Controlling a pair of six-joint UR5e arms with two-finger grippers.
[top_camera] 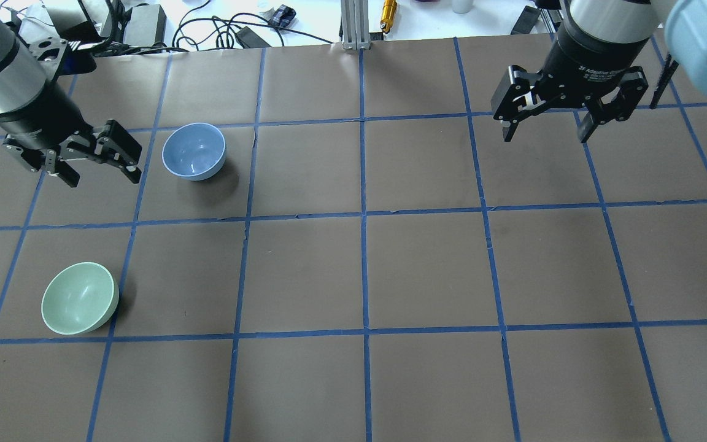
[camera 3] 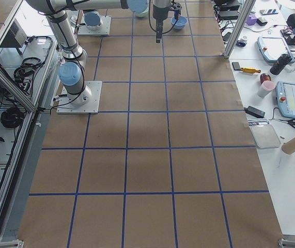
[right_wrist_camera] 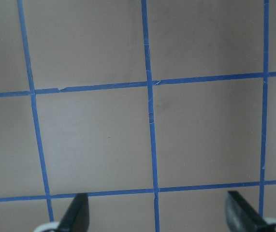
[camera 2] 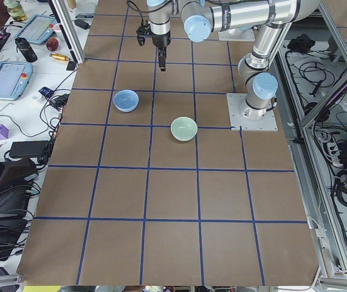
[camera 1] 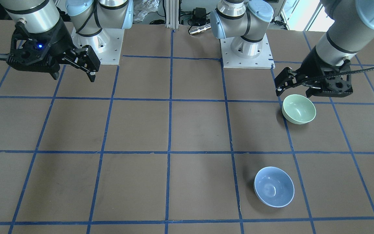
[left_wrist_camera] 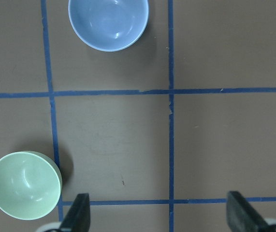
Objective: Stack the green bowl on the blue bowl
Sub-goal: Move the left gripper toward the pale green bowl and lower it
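Both upright, well apart (unstacked): green bowl (top_camera: 79, 298), blue bowl (top_camera: 194, 151).

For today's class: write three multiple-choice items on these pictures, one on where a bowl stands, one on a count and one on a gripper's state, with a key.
1. Where is the green bowl relative to the blue bowl?
A. Inside it
B. Apart from it, nearer the robot
C. Underneath it

2. How many bowls stand on the table?
A. One
B. Two
C. Three

3. The left gripper is:
A. open and empty
B. shut on a bowl's rim
C. resting inside a bowl

Key:
1 B, bare table shows between the two bowls.
2 B, one green and one blue.
3 A, its jaws stand wide with nothing between them.
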